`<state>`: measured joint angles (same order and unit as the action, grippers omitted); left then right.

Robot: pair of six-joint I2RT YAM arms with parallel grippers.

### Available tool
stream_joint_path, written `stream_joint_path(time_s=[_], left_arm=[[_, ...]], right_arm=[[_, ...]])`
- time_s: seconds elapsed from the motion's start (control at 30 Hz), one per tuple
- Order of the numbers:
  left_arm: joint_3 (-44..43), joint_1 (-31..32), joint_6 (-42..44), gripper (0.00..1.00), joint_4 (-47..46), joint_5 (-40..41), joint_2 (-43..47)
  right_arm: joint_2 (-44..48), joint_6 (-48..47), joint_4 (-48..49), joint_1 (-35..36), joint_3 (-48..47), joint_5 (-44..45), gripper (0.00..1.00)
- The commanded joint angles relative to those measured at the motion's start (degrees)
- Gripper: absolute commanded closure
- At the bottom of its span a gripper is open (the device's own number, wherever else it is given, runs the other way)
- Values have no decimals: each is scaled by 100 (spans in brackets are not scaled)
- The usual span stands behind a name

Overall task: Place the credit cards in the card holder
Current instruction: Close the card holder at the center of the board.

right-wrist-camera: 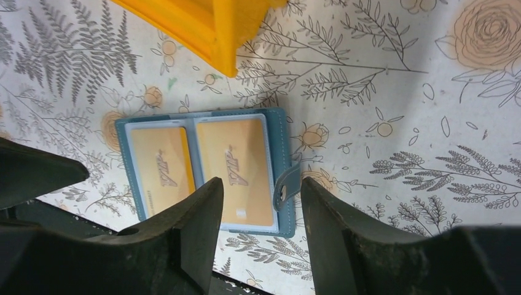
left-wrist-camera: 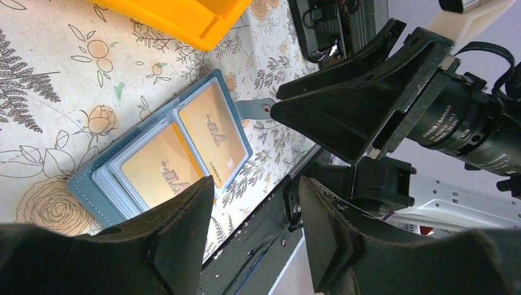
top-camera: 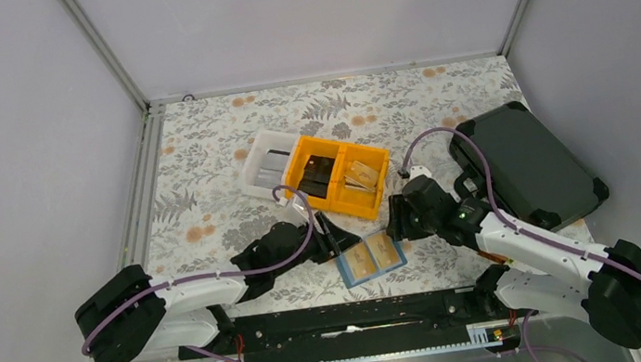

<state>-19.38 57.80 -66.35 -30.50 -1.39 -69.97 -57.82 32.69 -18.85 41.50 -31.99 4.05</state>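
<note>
Teal holder (top-camera: 371, 258) lies spread open on the table (top-camera: 202, 159) just in front of the orange bin (top-camera: 373, 195), pockets facing up so cards can slide in, and two gold cards (right-wrist-camera: 236, 166) already sit in its facing pockets. Close on either side hover the left gripper (left-wrist-camera: 252, 215) and right gripper (right-wrist-camera: 258, 203), each with fingers parted and nothing between them, the right one closing in on the holder's strap. Behind, the dark cards (top-camera: 320, 173) wait in that bin.

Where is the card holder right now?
In the top view, the card holder lies open on the table near its front edge, between the left gripper and right gripper, just on the arms' side of the orange bin.
</note>
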Motion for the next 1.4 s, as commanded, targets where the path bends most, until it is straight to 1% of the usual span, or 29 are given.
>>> stream_joint_path(time_s=[0.0,0.07,0.1,0.17,0.23,0.3,0.37,0.43,0.53,0.7,0.9,1.0,1.13,1.2,1.27,1.37], left_arm=[[-187,35,149,43,-16,11,147],[-186,31,218,41,408,116,330],[-193,30,233,40,625,312,430],[-253,31,209,39,1262,559,588],[-301,30,166,37,1895,770,700],[-257,30,100,36,2194,871,781],[-148,21,13,35,2279,904,840],[-20,21,-59,33,2252,921,877],[165,-64,-140,31,2119,839,838],[381,-230,-130,32,1765,636,590],[596,-269,-256,44,1347,455,249],[784,-277,-290,47,1016,452,227],[990,-343,-239,48,888,580,478],[1101,-386,-230,48,942,654,773],[1135,-396,-222,48,1242,812,1127],[1123,-417,-216,46,2048,1158,1781]], right_arm=[[-156,82,62,-31,124,58,45],[-271,132,125,-28,207,31,47],[-326,140,155,-30,244,39,49],[-447,149,211,-36,311,30,54],[-515,154,250,-28,329,-17,61],[-516,154,259,-31,287,-149,75],[-418,131,255,-28,199,-351,90],[-255,112,263,-28,61,-603,99],[-183,20,182,-23,-264,-978,100],[-531,-85,300,121,-602,-1481,100],[-955,183,704,820,-924,-1544,100],[-1194,369,963,1133,-1025,-1683,100],[-1499,603,1446,1458,-959,-1798,100],[-1685,676,1674,1516,-866,-1777,100],[-1898,722,1928,1551,-789,-1768,100],[-2194,777,2419,1634,-775,-1808,100]])
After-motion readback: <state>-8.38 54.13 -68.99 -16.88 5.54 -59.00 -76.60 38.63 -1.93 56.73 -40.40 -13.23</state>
